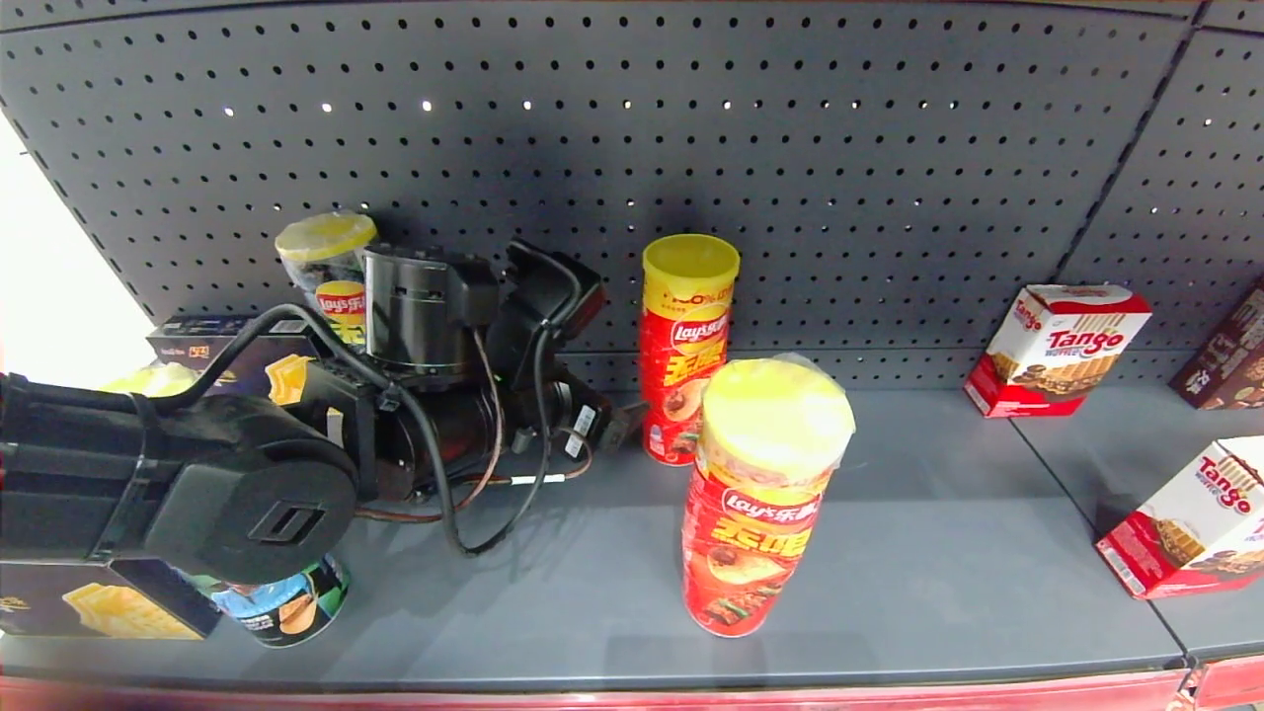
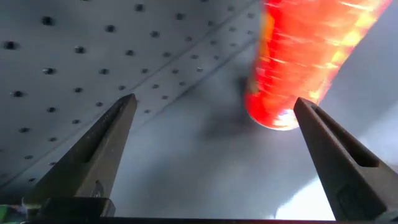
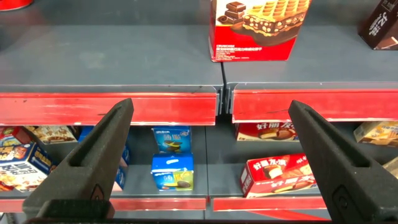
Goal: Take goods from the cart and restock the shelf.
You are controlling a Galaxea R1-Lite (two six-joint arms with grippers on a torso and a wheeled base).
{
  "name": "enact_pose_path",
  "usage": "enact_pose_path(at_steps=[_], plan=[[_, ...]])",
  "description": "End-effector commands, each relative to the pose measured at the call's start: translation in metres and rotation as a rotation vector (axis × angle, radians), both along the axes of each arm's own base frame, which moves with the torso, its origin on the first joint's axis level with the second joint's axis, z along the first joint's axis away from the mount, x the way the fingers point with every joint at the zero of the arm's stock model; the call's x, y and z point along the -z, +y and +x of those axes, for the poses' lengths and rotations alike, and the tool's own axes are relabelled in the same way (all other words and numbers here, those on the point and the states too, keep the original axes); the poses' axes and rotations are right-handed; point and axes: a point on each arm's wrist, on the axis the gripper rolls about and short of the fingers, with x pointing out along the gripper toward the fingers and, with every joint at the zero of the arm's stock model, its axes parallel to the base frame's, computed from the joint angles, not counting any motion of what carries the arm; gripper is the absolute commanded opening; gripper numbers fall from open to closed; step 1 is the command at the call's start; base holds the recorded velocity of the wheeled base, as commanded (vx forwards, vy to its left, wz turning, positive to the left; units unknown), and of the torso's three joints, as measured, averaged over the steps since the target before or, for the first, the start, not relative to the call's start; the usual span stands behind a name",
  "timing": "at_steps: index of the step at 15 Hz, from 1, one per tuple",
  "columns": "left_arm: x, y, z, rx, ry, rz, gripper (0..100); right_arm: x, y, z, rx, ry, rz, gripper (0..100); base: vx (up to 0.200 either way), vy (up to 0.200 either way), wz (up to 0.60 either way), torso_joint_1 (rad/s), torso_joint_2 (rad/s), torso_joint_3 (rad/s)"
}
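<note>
Rear chip can (image 1: 688, 346) stands upright at the back of the grey shelf (image 1: 948, 553), close to the pegboard (image 1: 790, 128). The front chip can (image 1: 762, 494) stands upright nearer the shelf edge, apart from it. The left arm (image 1: 197, 474) lies across the left part of the shelf and covers much of what is there. A yellow-lidded can (image 1: 324, 259) shows behind it from the shoulder up, a dark can (image 1: 286, 604) shows beneath it only at its lower part, and two dark boxes (image 1: 197, 341) (image 1: 79, 602) are partly covered. In the left wrist view the rear chip can (image 2: 298, 56) is cut off by the frame edge. Left gripper (image 2: 216, 102): fingers spread wide, nothing gripped; the rear chip can's base sits just beyond one fingertip, contact not determinable. Right gripper (image 3: 211, 106): fingers spread wide, empty, facing lower shelves with red price rails (image 3: 106, 107), a wafer carton (image 3: 258, 28) above and blue packets (image 3: 173, 171) and red packets (image 3: 280, 177) below. On the right of the grey shelf lie two tilted wafer boxes (image 1: 1057, 346) (image 1: 1185, 518); a brown box (image 1: 1224, 360) is cut off at the edge.
</note>
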Motion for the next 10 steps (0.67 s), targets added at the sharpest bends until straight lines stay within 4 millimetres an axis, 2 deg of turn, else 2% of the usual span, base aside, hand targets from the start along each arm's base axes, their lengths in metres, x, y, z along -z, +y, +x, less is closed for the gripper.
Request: enact_pose_path(at_steps=[1,10], plan=[[0.0022,-0.0008,0.0076,-0.011,0.000,0.002,100,-0.0001,0.0000,0.0001,-0.001,0.001,-0.001,100,0.000,0.000,0.00,0.000,0.00,0.000],[0.0041,-0.0005,0.0155,-0.042,-0.001,0.004,100,-0.0001,0.0000,0.0001,-0.001,0.001,-0.001,100,0.000,0.000,0.00,0.000,0.00,0.000]])
